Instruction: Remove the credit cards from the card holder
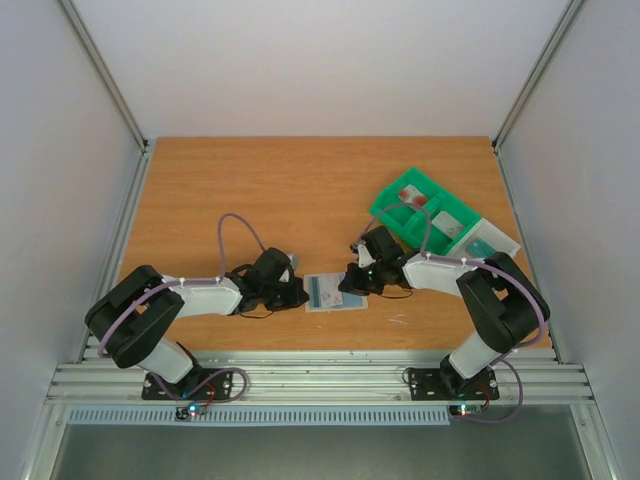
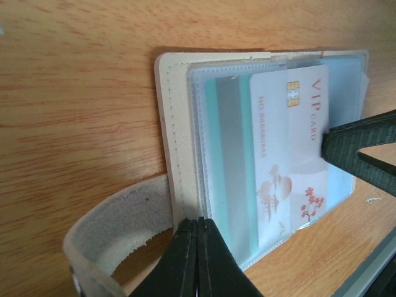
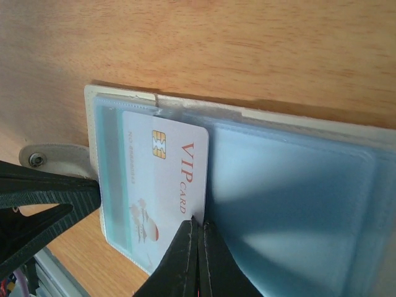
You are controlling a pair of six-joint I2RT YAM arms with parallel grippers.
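Two grippers are meeting at the card holder (image 1: 325, 295), which is lying open on the table (image 1: 250, 190), toward 6 o'clock from the table's middle in the top view. One arm is reaching in from the holder's 9 o'clock side and the other from its 3 o'clock side. A green tray (image 1: 383, 212) is standing well apart, toward 2 o'clock from the holder.

On the left wrist camera, the left gripper (image 2: 198, 230) is showing its fingers pressed flat together, their tips touching the holder's pale cover at its near edge, just beside the strap (image 2: 117, 216) that is curling away toward 8 o'clock.

On the right wrist camera, the right gripper (image 3: 199, 228) is pinching the VIP card (image 3: 164, 173) about midway along its long side, its fingers closed tight on the thin edge. That white card is sticking partway out of a clear sleeve inside the holder. A teal card (image 2: 213, 154) is sitting behind it in the same sleeve, toward 9 o'clock of the white one in the left wrist view.
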